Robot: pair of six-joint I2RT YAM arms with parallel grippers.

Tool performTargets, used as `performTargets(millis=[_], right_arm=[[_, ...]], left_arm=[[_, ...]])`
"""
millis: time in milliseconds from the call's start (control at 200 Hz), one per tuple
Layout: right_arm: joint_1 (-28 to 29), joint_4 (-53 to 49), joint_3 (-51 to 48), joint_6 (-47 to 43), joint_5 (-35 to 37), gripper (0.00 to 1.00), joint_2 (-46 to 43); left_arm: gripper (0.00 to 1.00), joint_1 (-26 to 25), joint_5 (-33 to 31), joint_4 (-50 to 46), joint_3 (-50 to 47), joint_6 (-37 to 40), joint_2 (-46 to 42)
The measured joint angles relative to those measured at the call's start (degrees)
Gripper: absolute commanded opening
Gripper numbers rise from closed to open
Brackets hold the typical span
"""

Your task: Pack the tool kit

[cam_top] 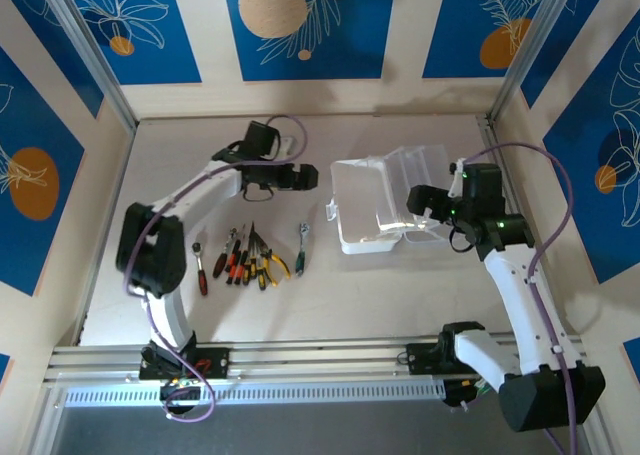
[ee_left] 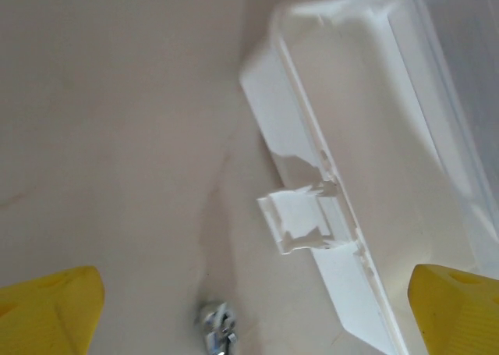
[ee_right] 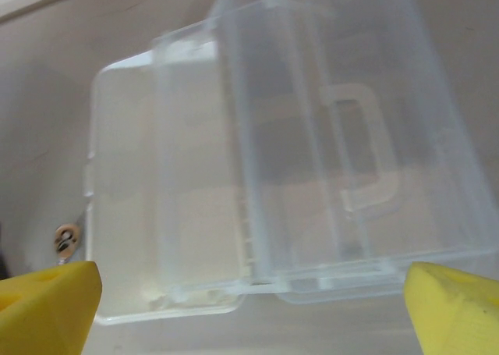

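The translucent white case [cam_top: 365, 215] lies open on the table right of centre, its lid [cam_top: 420, 175] tilted up on the right side. The tray looks empty. My left gripper [cam_top: 306, 177] hovers open just left of the case; in the left wrist view its yellow fingers [ee_left: 51, 308] frame the case's latch [ee_left: 300, 222] and a metal tool tip [ee_left: 216, 328]. At the lid's right edge my right gripper [cam_top: 422, 201] is open, yellow fingers [ee_right: 47, 304] wide, facing the lid's moulded handle [ee_right: 362, 148]. Red, orange and yellow-handled pliers and screwdrivers [cam_top: 250, 258] lie on the table.
A red-handled ratchet [cam_top: 200, 267] lies left of the tool row and a metal wrench [cam_top: 301, 247] right of it, near the case's left wall. Aluminium rails [cam_top: 300, 360] run along the near edge; walls close in the back and sides.
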Motion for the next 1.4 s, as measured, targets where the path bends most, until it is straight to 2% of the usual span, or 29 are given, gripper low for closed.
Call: performTargets(millis=[270,415,645,865,1045,1201,1401], right_arm=[[15.4,0.7,9.5,-2.8,0.3,0.99,13.6],[21.1,1.3,14.0,-4.0,0.2,0.99,22.7],[23.6,2.1,16.8,-5.4,0.2,1.00,29.9],[23.6,2.6,16.8,-6.7,-0.4,1.00,32.3],[23.5,3.4,16.8,-7.3,-1.2,1.00,33.7],[23.5,4.0,16.8,-7.3,-1.5,1.00,34.5],[23.6,5.0,16.6,-7.3,-1.5,1.00,34.7]], left_arm=[[1.00,2.2,-13.5,-7.1,-12.3,3.7,-14.8],[1.00,5.2,-18.9,-10.4,-20.8,3.7,-21.4],[0.98,13.7,-24.6,-12.6,-26.6,3.5,-24.4],[0.80,18.3,-24.2,-12.6,-31.4,2.3,-24.3],[0.78,16.8,-20.7,-10.9,-31.6,2.3,-22.8],[0.77,10.9,-19.4,-9.0,-31.6,2.2,-22.4],[0.66,3.3,-17.8,-8.0,-31.6,-0.3,-19.1]])
